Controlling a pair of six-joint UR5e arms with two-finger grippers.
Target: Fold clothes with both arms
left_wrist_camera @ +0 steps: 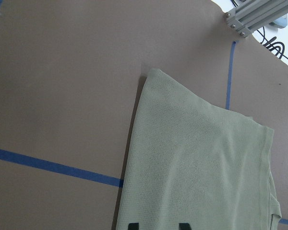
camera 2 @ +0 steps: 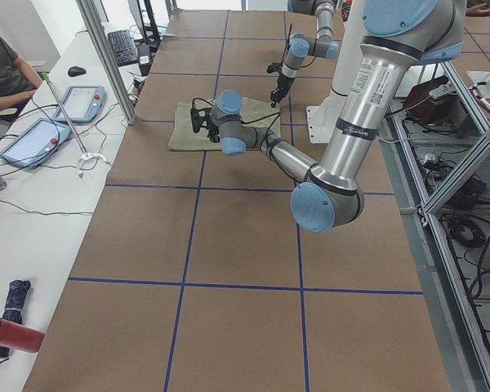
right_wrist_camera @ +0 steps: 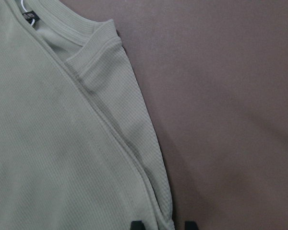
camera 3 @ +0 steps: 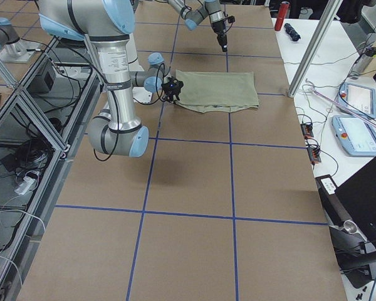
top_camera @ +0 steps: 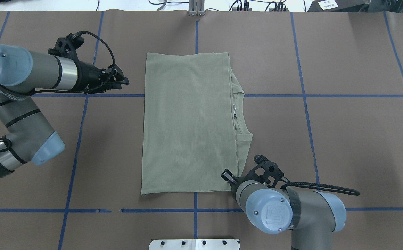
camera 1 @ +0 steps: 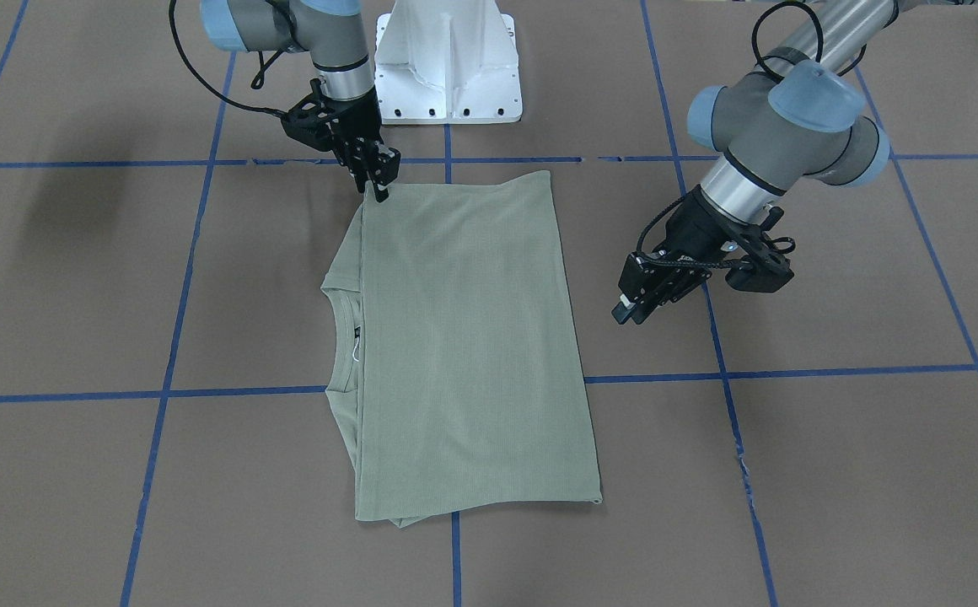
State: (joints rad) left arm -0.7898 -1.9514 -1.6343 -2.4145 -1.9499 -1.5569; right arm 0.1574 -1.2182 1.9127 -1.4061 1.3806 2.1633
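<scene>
Folded green shirt (top_camera: 187,121), neck label (right_wrist_camera: 30,16) illegible, left gripper (top_camera: 122,80) and right gripper (camera 1: 379,192) jaws apart

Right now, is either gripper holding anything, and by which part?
Nothing held. Right gripper is open at a corner of the shirt, not clamped; left gripper open, clear of it.

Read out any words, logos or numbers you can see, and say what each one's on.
"UR": raised logo on the end cap of the right arm.
Black neck label on the shirt: too small to read.
Sticker on the right arm: too blurred to read.
</scene>
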